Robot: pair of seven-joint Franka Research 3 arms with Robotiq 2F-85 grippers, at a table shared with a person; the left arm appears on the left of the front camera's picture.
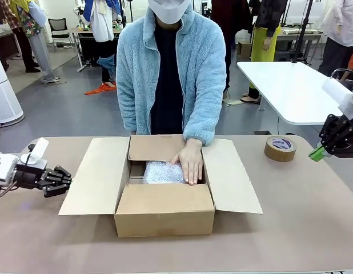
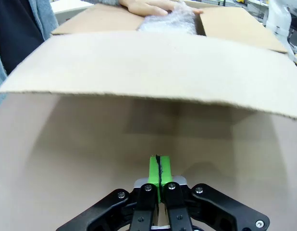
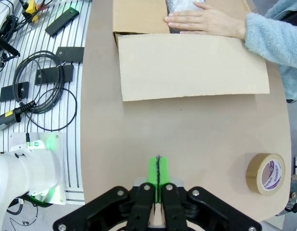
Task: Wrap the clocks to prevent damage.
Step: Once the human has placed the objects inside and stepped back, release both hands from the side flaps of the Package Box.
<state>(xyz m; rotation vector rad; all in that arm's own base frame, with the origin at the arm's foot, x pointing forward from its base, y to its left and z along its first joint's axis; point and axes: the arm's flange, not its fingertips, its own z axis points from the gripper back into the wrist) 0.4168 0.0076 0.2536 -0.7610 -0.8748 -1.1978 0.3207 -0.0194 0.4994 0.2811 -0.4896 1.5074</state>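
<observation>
An open cardboard box (image 1: 165, 214) stands mid-table with its flaps spread. Inside lies a bubble-wrapped bundle (image 1: 160, 172); the clocks themselves are hidden. The person's hand (image 1: 189, 162) rests flat on the bundle. My left gripper (image 1: 67, 180) is shut and empty, low over the table just left of the box's left flap (image 2: 153, 72); its green pads (image 2: 159, 166) press together. My right gripper (image 1: 313, 153) hovers at the right edge, shut and empty, with its pads (image 3: 158, 168) together. It points at the right flap (image 3: 191, 65), well short of it.
A roll of brown tape (image 1: 280, 148) lies flat on the table right of the box, close to my right gripper (image 3: 266, 173). Cables (image 3: 43, 82) and an arm base (image 3: 28, 168) sit beyond the table's near edge. A white table (image 1: 291, 85) stands behind.
</observation>
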